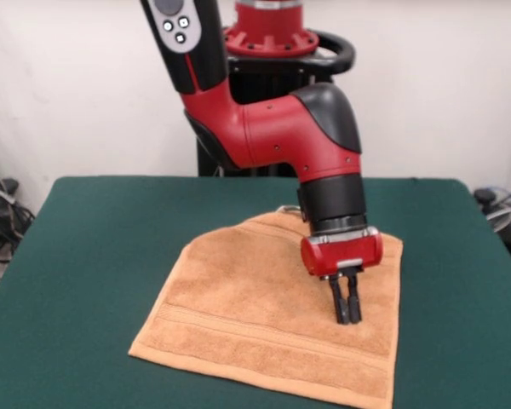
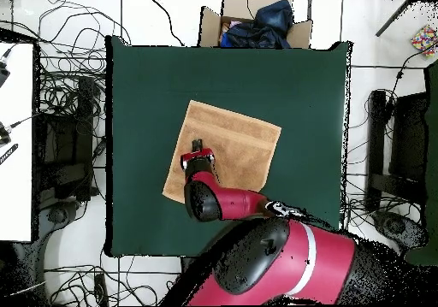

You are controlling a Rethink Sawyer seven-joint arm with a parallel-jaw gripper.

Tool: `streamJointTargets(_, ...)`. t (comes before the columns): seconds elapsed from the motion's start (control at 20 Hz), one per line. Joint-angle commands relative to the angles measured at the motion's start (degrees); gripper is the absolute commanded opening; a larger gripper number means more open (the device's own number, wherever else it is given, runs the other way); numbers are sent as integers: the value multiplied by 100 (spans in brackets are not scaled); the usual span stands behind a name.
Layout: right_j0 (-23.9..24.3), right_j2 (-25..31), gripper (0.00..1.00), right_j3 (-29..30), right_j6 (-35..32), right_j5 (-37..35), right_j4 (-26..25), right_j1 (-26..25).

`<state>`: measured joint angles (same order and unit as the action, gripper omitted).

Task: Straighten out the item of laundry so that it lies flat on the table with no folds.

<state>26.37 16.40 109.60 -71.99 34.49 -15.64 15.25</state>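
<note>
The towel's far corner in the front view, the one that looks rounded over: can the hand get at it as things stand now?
Probably yes. The hand is down over the towel with its fingers close together, and the rounded corner lies on the open table with nothing on it. Only the arm's own wrist is close.

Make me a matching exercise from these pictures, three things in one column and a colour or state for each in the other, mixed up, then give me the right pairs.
Column one:
1. towel
2. table
3. gripper

Column two:
A. dark green top, much wider than what lies on it
B. fingers close together, pointing down over the cloth
C. orange-tan, spread out with border bands along one edge

Right pairs: 1-C, 2-A, 3-B.
</note>
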Motion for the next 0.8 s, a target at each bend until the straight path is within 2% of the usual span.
streamJointTargets(0.05,44,633,0,-874,-1749,351,147,-243)
streamJointTargets(0.8,73,725,0,-1154,-1613,674,-239,-490)
